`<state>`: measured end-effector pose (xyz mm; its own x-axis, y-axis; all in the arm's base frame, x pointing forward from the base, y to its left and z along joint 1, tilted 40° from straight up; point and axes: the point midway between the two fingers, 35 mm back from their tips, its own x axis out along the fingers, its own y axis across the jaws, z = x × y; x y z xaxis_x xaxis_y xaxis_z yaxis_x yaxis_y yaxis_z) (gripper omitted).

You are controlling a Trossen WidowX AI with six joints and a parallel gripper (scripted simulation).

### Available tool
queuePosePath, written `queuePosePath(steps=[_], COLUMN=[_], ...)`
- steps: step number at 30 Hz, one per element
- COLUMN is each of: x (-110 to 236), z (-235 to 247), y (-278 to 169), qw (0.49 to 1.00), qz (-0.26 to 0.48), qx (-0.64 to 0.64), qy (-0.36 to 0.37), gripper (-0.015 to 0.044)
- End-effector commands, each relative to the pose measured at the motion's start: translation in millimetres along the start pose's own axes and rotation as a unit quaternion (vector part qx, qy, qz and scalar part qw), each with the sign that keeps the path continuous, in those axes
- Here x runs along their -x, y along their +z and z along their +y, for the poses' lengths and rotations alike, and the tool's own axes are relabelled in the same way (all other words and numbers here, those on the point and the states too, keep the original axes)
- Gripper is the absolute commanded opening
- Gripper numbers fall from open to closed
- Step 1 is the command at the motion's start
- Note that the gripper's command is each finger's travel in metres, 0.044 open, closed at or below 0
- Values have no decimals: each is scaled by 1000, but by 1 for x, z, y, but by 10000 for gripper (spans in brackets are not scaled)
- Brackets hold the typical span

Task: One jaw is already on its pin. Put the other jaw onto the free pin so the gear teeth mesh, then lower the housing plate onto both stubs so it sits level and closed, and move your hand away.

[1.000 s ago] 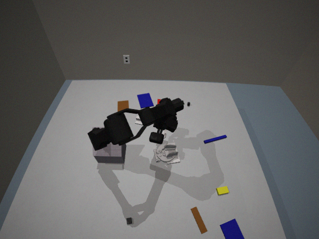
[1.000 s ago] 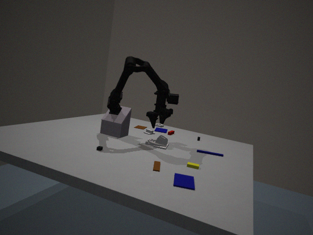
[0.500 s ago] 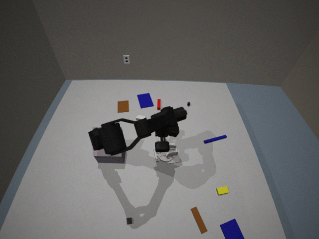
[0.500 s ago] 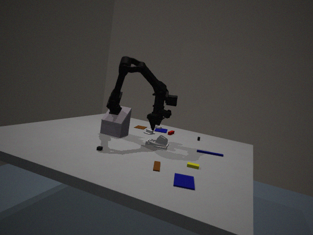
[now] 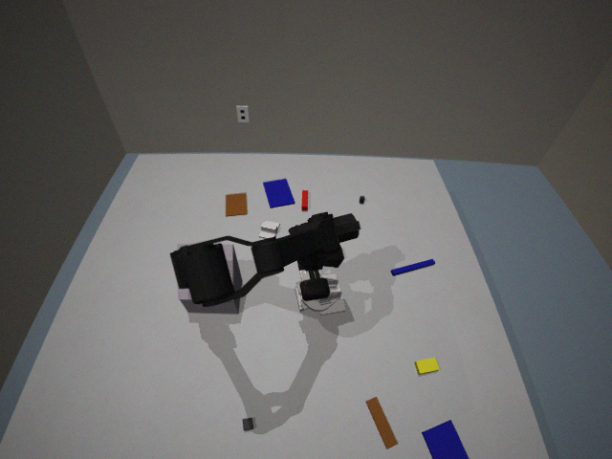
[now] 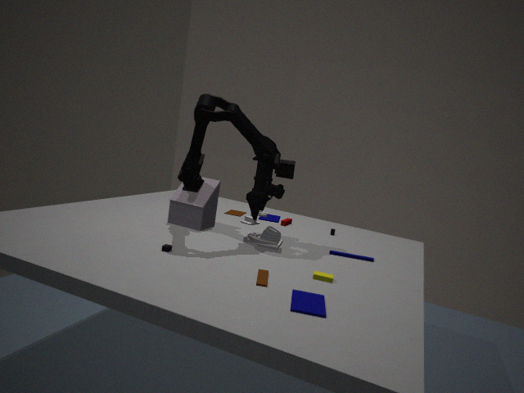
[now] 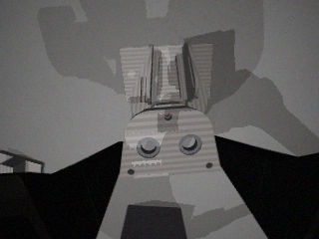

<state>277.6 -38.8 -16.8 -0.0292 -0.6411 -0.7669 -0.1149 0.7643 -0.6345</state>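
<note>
The pincer point(image 5: 315, 289) point(image 6: 255, 219) point(image 7: 166, 142) grips the housing plate point(image 7: 168, 130), apparently above the base point(image 5: 340, 307) point(image 6: 270, 245) point(image 7: 131, 62).

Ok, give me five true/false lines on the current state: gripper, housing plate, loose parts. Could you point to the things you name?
1. The gripper point(image 5: 315, 289) point(image 6: 255, 219) point(image 7: 166, 142) is shut on the housing plate point(image 7: 169, 128). True.
2. The housing plate is seated on the base assembly point(image 5: 333, 307) point(image 6: 275, 245) point(image 7: 132, 75). False: it is held above it.
3. The housing plate has two large round holes. True.
4. The yellow block point(image 5: 426, 365) point(image 6: 322, 277) stands on the blue bar point(image 5: 413, 267) point(image 6: 351, 256). False: it lies on the table, apart from the bar.
5. The red block point(image 5: 304, 200) point(image 6: 286, 222) lies on the table. True.
</note>
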Motion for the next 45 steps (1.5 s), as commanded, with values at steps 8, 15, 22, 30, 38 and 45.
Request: queuePosePath(steps=[8,15,22,30,38,45], x=[1,1,1,1,1,1], z=[-2,-2,-4,-11,-11,-11], y=[1,1,-3,-10,-10,-10], qw=[1000,1000,1000,1000,1000,1000], qz=[-3,-3,-3,-3,-3,-3], qx=[0,6,6,6,6,6], qy=[-2,-2,-2,-2,-2,-2], gripper=[351,351,351,351,351,351])
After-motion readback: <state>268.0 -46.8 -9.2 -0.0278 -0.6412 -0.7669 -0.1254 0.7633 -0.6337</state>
